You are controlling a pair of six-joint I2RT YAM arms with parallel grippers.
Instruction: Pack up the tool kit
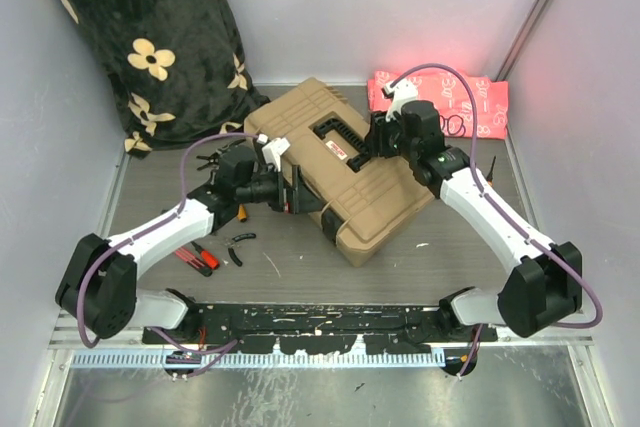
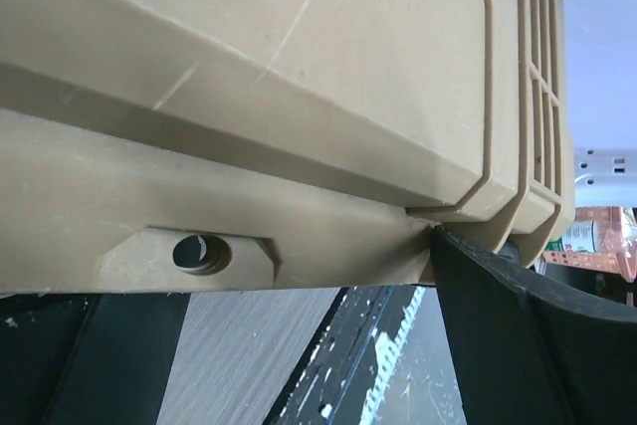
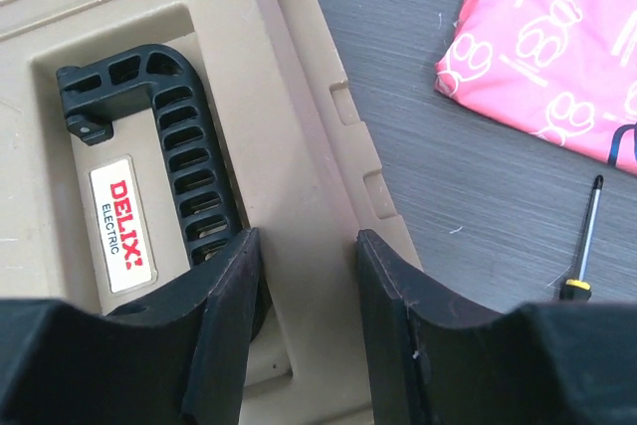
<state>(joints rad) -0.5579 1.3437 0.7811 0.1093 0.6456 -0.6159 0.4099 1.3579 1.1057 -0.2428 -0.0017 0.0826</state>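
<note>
Loose tools: small red-, orange- and black-handled hand tools [image 1: 205, 252] lie near the left edge of the grey table [image 1: 300, 267].
Left gripper [image 1: 296, 193]: jaws spread wide, holding nothing, close at the toolbox's left side wall.
Toolbox: tan hard-plastic rectangular toolbox [image 1: 300, 117], lid closed, at the table's middle.
Right gripper [image 3: 304, 246]: narrowed, clamped on the lid's ridge beside the black ribbed handle [image 3: 189, 156].
Screwdriver: thin screwdriver [image 3: 589, 236], near the right edge.
</note>
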